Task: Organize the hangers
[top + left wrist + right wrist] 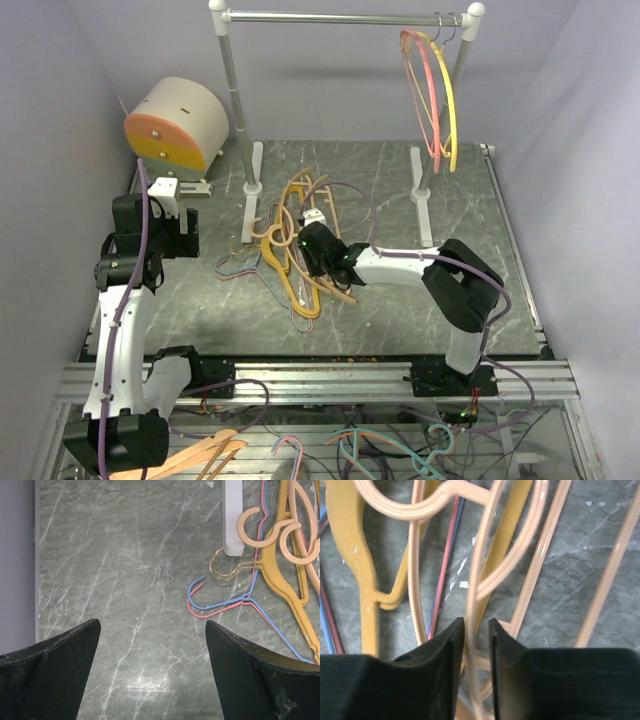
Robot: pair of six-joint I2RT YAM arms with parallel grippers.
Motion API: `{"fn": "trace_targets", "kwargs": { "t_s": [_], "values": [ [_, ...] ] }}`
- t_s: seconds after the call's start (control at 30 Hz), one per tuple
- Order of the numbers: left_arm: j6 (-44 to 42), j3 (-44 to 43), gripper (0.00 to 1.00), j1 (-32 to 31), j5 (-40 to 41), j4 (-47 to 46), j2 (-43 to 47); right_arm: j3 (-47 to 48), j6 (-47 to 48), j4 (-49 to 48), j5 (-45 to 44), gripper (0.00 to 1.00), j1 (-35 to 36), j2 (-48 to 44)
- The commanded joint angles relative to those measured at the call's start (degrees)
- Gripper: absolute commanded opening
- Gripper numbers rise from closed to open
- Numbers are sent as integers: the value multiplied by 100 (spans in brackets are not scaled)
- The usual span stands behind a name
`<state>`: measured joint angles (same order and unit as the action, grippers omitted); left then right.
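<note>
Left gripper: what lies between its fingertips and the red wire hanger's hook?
Only bare marbled tabletop lies between the left gripper and the red wire hanger, as the left wrist view shows; the blue wire hanger lies just beyond.

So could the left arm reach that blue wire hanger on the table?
Probably yes. The left arm holds its jaws open over bare table, and the blue hanger lies just to their right with nothing between. A pink hanger lies tangled against it, so that may come along.
</note>
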<state>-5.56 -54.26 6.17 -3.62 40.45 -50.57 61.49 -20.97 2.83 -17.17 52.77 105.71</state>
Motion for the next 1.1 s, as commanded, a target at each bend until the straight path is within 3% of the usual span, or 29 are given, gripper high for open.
{"fn": "trace_targets", "kwargs": {
  "t_s": [0.0,0.03,0.07,0.63,0.73,0.87,1.07],
  "values": [
    [-6,31,98,-17,69,-160,56,200,19,-27,33,16,-11,228],
    [-13,36,98,-15,66,-160,56,230,26,3,22,2,-10,238],
    [-15,35,98,-12,64,-155,48,269,34,65,-33,0,-7,240],
    [-10,45,100,-7,108,-168,48,254,144,819,-396,0,-15,-1210],
    [2,52,100,1,142,-177,51,126,-36,658,133,0,-62,-1651],
    [11,55,100,7,189,-186,48,-53,-590,-114,1593,0,-481,-2576],
    [5,53,99,19,148,-177,55,561,-2706,-1154,3994,0,-2610,-3257]
  ]
}}
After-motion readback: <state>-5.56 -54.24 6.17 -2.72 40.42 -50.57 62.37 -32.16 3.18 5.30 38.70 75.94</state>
